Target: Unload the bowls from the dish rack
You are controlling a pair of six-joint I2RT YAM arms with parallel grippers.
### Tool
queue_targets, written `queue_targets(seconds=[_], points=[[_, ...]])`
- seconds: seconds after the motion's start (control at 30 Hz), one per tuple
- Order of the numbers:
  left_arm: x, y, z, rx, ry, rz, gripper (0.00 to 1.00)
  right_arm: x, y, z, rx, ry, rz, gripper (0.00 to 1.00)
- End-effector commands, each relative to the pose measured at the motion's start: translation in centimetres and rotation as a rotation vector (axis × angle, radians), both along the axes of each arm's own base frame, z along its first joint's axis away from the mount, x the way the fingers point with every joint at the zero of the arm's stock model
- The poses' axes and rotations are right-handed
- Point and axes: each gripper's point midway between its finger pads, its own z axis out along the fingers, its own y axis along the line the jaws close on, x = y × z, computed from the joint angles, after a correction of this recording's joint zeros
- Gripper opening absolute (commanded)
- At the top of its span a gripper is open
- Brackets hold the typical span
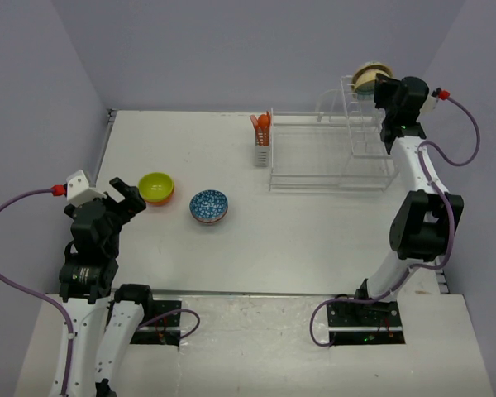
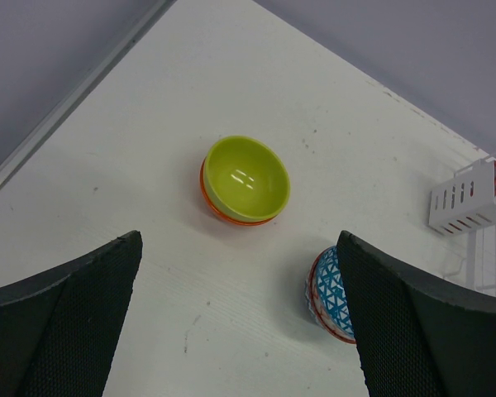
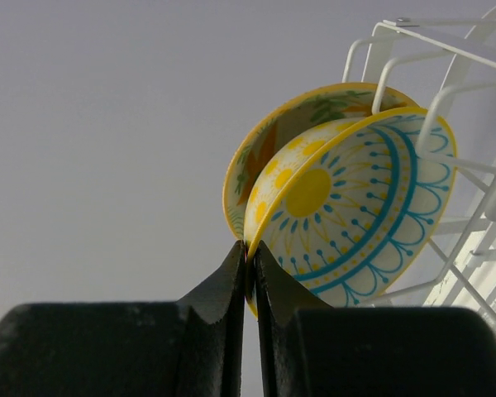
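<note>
Right claw (image 3: 248, 252): pinched almost fully closed on the thin rim of the sun-pattern bowl (image 3: 355, 207), gripped at that bowl's 7 o'clock edge in the wrist view.
Sun-pattern bowl: stood on edge in the tall slots of the rack (image 1: 331, 157), up at 1 o'clock on the table (image 1: 314, 240).
Leaf-print bowl (image 3: 302, 116): tucked right behind it. Whether they're touching can't be told.
Left claw (image 1: 131, 197): spread wide with nothing held, hovering at 9 o'clock.
Already out: green bowl (image 2: 246, 178) nested in an orange bowl (image 2: 208, 197), with the blue bowl (image 2: 326, 294) near its 4 o'clock.
Step in hand: looks like the sun-pattern bowl is about to be pulled out.
Tips: it's best lifted along the slot until the wires are cleared, and only then swung toward 9 o'clock. It should be moved slowly, since a rim pinch lets a bowl pivot. The leaf-print bowl should be watched in case it gets dragged along.
</note>
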Motion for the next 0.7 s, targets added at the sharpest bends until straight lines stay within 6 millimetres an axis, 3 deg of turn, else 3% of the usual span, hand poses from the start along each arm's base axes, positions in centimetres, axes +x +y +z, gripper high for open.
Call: queue_targets(seconds=[0.0,0.67], points=[[0.1,0.2,1.0,0.008,-0.032,0.008,1.0,-1.7,-1.2,4.0,0.017,-0.139,-0.058,0.0],[0.1,0.1,1.1,0.006,-0.039,0.001,1.0,-3.8,-0.6,9.1,0.04,-0.437,-0.005,0.0]])
